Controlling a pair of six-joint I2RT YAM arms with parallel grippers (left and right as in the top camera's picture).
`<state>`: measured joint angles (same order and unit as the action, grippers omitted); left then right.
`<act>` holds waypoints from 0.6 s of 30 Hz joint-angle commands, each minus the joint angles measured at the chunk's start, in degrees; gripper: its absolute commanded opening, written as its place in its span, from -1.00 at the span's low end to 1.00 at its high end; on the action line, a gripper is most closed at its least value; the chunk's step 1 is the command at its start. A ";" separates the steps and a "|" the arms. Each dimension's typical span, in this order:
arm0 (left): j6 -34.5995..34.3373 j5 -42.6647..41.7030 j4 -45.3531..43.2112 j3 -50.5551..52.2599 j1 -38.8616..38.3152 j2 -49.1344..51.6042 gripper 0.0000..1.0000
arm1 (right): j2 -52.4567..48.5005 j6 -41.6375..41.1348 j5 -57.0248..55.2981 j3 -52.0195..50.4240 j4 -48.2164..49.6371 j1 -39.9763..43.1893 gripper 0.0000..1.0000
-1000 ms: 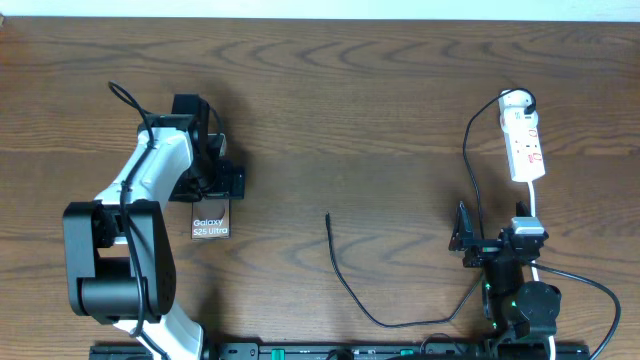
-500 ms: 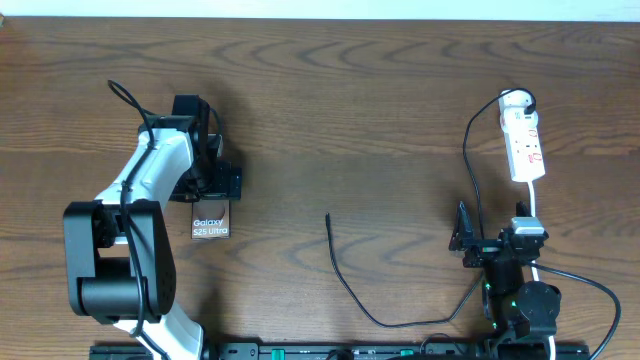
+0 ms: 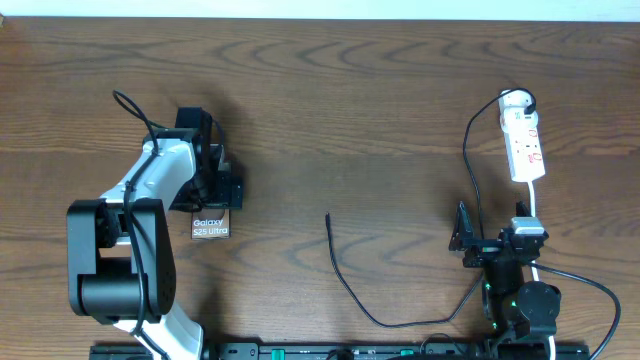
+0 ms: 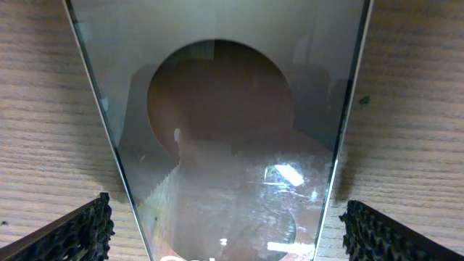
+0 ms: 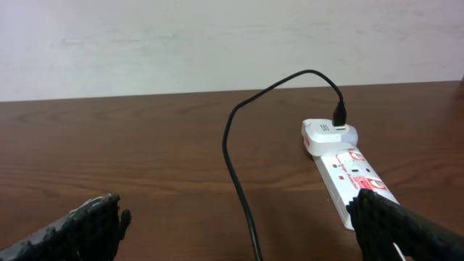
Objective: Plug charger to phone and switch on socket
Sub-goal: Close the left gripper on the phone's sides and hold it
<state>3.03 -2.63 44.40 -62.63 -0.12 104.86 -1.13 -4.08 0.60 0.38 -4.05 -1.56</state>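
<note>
Close to the front edge of the brown table, on the right side, sits the right gripper. Its two fingers stand wide apart and hold nothing. In its own camera only bare table and a bit of black wire lie between them.

The charger is a long thin black wire. It makes a loop near the front edge. One end runs up past the right gripper to the socket. The other end, with the little plug tip, lies loose on the table in the middle. It is well apart from the phone and touches nothing else.

The phone lies flat on the left side of the table. The white letters on it show at its near end.

The left gripper is over the far part of the phone. Its fingers are spread wide, one on each side of the phone. They do not touch it. You can see table between each finger and the phone's edge.

Farthest away, on the right, lies the white socket with red marks. The black wire goes into a white block at its far end.
</note>
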 commanded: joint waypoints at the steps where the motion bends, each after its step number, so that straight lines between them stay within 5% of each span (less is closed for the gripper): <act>1: 0.31 0.28 -0.50 0.48 -0.07 0.37 0.96 | 0.00 0.50 -0.07 -0.07 -0.26 0.39 0.99; 18: 0.42 0.39 -2.67 0.55 -0.07 0.37 0.96 | 0.00 0.48 -0.07 -0.07 -0.26 0.39 0.99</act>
<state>3.03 -2.66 41.85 -62.24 -0.12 104.86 -1.13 -4.08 0.60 0.38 -4.05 -1.56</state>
